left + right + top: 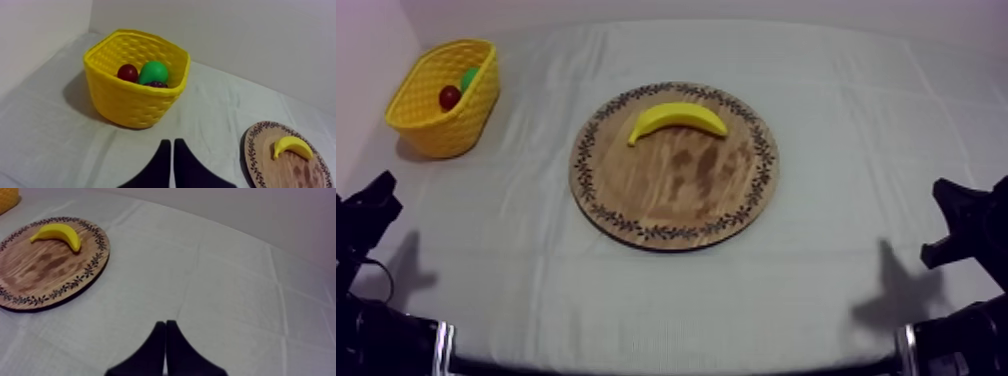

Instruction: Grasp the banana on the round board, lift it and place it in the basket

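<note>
A yellow banana (677, 118) lies on the far part of the round wooden board (676, 185) in the middle of the table. The yellow basket (436, 125) stands at the far left. Both arms rest at the near corners, well away from the board. My left gripper (169, 145) is shut on nothing, its fingers together as a narrow wedge pointing toward the basket (130, 100); the banana (292, 146) and board (260, 160) lie off to its side. My right gripper (165, 324) is likewise shut and empty, with the banana (56, 234) on the board (45, 273) off to the left.
Inside the basket lie a small red fruit (128, 72), a green pear (153, 72) and dark grapes (157, 84). My left arm (366, 215) and right arm (966, 220) sit low at the table's sides. Bare cloth surrounds the board.
</note>
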Motion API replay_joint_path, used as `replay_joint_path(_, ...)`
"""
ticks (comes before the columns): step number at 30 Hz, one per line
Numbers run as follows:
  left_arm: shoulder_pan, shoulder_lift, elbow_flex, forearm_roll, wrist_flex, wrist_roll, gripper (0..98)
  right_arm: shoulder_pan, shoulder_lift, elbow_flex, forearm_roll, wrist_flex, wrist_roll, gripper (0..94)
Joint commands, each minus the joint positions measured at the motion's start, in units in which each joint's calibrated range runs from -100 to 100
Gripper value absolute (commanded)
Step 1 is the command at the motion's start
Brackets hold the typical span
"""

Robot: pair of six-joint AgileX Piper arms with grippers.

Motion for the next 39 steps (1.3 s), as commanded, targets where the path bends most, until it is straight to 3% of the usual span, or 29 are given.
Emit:
replay_joint_path(1,0.0,0.0,0.0,-0.01,0.0,0.0,0.0,0.0,0.0,0.0,0.0,0.0,0.0,0.2)
replay_joint_path(9,0.0,0.0,0.0,-0.01,0.0,0.0,0.0,0.0,0.0,0.0,0.0,0.0,0.0,0.2)
replay_joint_path(13,-0.1,0.0,0.0,-0.32,0.0,4.2,0.1,0.0,0.0,0.0,0.0,0.0,0.0,0.2)
replay_joint_path(16,-0.2,0.0,0.0,-0.43,0.0,5.2,0.1,0.0,0.0,0.0,0.0,0.0,0.0,0.2)
replay_joint_path(24,-0.2,0.2,0.0,-0.48,0.2,1.5,0.1,0.0,0.0,0.0,0.0,0.0,0.0,0.2)
replay_joint_path(28,0.0,3.2,-1.7,0.49,-1.1,-0.7,0.0,0.0,0.0,0.0,0.0,0.0,0.0,0.2)
replay_joint_path(33,1.8,13.1,-10.7,1.38,-1.0,-3.0,0.0,0.0,0.0,0.0,0.0,0.0,0.0,0.2)
replay_joint_path(39,4.8,30.5,-27.6,1.91,3.8,-6.4,0.0,0.0,0.0,0.0,0.0,0.0,0.0,0.2)
